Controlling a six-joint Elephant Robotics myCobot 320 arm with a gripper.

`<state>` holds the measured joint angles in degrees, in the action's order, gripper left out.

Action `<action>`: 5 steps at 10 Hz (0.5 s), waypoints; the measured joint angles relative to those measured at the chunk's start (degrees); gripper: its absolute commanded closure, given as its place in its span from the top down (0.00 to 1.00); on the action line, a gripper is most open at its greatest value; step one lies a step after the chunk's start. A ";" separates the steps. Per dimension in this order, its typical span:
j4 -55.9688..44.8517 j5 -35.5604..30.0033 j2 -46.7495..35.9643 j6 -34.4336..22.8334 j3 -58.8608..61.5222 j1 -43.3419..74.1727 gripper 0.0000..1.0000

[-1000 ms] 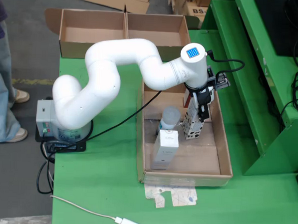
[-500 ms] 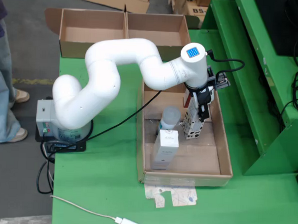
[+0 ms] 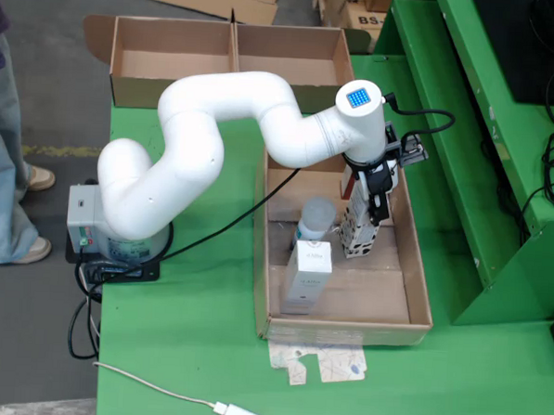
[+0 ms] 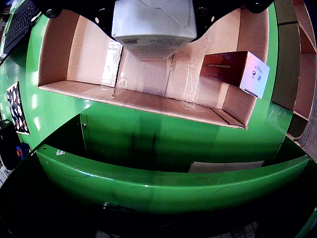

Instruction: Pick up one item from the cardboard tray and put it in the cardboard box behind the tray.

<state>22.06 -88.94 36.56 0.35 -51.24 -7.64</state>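
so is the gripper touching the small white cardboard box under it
Touching. The wrist view shows the gripper with its black fingers pressed against both sides of the white cardboard box.

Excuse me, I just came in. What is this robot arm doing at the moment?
A white robot arm on a green table reaches into an open cardboard tray. Its gripper holds a small white box upright just above the tray floor; the jaws are closed on it. Another white box and a pale bottle lie in the tray. The divided cardboard box behind the tray shows nothing inside.
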 measured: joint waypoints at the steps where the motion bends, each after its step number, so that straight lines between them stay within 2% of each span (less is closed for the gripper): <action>1: 0.26 -0.26 0.00 -0.43 -0.35 0.26 0.00; 5: -5.98 -0.44 -3.34 -0.18 3.70 -0.18 0.00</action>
<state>16.08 -89.38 33.22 0.17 -47.54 -7.82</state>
